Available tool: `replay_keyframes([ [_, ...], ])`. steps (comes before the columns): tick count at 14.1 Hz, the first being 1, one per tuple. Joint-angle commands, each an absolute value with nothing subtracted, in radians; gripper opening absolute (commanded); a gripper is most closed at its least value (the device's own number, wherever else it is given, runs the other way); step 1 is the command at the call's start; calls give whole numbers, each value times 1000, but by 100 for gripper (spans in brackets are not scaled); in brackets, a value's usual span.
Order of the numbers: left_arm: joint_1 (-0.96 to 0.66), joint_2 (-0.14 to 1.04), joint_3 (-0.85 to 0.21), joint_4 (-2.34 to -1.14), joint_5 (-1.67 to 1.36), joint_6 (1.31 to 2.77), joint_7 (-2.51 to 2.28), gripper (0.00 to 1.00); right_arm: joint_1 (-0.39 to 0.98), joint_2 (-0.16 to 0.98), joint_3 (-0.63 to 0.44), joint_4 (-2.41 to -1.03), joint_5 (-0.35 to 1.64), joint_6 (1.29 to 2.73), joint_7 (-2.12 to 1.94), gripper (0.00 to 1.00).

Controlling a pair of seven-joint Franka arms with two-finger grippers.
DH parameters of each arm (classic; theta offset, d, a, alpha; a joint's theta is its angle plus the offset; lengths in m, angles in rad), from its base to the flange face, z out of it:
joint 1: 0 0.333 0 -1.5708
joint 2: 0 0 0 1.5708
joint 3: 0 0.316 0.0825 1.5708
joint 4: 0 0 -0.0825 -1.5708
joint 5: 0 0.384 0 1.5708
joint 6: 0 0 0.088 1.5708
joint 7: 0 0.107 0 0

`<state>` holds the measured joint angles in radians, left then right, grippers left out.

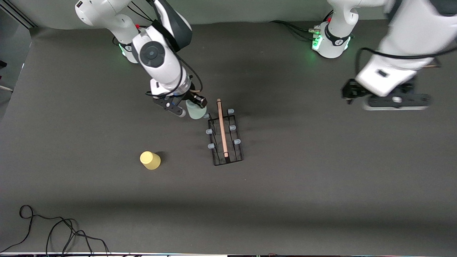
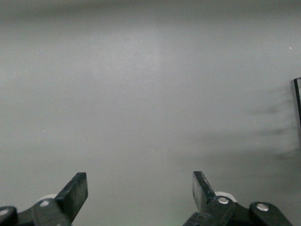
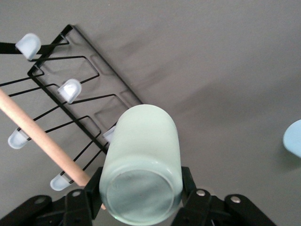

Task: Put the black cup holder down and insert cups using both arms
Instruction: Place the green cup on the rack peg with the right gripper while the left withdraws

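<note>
Yellow cup (image 1: 150, 160) is left on the counter (image 1: 321, 185), while the mint cup (image 1: 195, 110) is squeezed in the right gripper (image 1: 188, 107) jaws over the black cup holder (image 1: 225, 137), where a missed peg (image 3: 69, 90) could tip it; left gripper (image 2: 140, 194) jaws hang wide open, empty.

Front high overhead; wrists close, downward; rack (image 1: 225, 137) shared.

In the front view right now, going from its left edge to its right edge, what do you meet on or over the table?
yellow cup → right gripper, shut on the mint green cup → black cup holder → left gripper, open over bare table.
</note>
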<state>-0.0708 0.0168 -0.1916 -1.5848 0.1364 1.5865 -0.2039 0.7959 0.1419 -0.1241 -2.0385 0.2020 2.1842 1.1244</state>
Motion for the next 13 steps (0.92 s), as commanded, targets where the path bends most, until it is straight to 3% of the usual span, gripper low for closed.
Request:
replay_keyframes([
  [1, -55, 8, -167, -1563, 123, 1606, -114, 99, 831, 169, -137, -2014, 221, 2212, 1164, 0],
  [4, -35, 73, -144, -1429, 121, 1583, -37, 99, 836, 224, -133, -2011, 221, 2298, 1195, 0],
  [5, -31, 78, -146, -1395, 120, 1556, -37, 99, 836, 238, -133, -2003, 221, 2309, 1196, 10],
  [6, -29, 80, -146, -1373, 117, 1508, -41, 99, 836, 245, -133, -1999, 221, 2307, 1195, 99],
  [10, 29, 83, -135, -1394, 84, 1523, 67, 99, 815, 204, -150, -1993, 209, 2245, 1119, 100],
  [13, 31, 98, -135, -1439, 43, 1586, 32, 98, 801, 198, -271, -1921, 209, 2085, 881, 100],
])
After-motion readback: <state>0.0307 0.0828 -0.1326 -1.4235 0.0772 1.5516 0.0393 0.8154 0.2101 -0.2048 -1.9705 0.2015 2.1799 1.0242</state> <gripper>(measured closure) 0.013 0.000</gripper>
